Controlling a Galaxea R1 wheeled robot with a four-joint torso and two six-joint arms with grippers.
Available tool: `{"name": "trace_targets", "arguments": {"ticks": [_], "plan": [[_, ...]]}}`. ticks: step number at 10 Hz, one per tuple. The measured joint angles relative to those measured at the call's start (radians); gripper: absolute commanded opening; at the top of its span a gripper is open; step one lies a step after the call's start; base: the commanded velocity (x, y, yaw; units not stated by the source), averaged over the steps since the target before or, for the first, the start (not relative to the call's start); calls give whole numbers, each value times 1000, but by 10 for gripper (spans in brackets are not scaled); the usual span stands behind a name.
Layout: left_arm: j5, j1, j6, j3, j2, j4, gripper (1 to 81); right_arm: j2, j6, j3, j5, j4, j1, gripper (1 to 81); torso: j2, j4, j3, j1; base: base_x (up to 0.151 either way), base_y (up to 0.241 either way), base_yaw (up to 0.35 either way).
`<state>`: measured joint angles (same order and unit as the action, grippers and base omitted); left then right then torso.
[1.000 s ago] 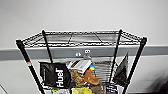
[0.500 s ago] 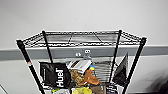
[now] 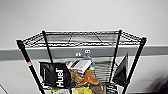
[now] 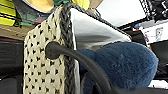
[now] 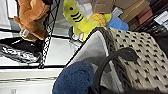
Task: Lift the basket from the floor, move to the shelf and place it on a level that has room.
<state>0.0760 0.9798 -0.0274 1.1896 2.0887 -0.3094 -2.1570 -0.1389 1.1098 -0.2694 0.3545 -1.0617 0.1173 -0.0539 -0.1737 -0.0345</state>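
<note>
From the head camera you face the shelf (image 3: 80,62) square on against a pale wall with a grey band. Its top level (image 3: 82,38) lies bare, a black wire grid with a low raised rim. On the tier beneath, at about 7 o'clock from the level's middle, sits a black bag printed "Huel" (image 3: 55,77); toward 6 o'clock you see a white packet (image 3: 81,65) and a brown crumpled thing (image 3: 90,78), and at 4 o'clock a dark pouch (image 3: 122,70) leans against the right front post.

In your left wrist camera the basket (image 4: 45,62) is close up: cream weave with dark dots, a braided dark rim and pale lining. One dark handle (image 4: 75,62) arcs across the near wall toward the camera. A dark blue fluffy item (image 4: 125,65) lies inside the basket, against the lining. You cannot tell from this view whether the left gripper's fingers are spread or pressed together.

In your right wrist camera you get the basket's other end (image 5: 140,62), its handle (image 5: 112,65) looping toward the lens, the blue fluffy item (image 5: 72,80) inside. Beyond the rim stands a yellow plush toy with dark stripes (image 5: 77,20), near a brown plush (image 5: 30,17) behind a black wire post. The right gripper's grip cannot be made out either.
</note>
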Motion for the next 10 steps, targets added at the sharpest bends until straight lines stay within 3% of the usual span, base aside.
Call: {"name": "trace_targets", "arguments": {"ticks": [10], "plan": [[-4,-131,-4,-301,-180,6,10,124,0,-233,-21,-2,75,10,0,0,0,0,0,0,0]]}}
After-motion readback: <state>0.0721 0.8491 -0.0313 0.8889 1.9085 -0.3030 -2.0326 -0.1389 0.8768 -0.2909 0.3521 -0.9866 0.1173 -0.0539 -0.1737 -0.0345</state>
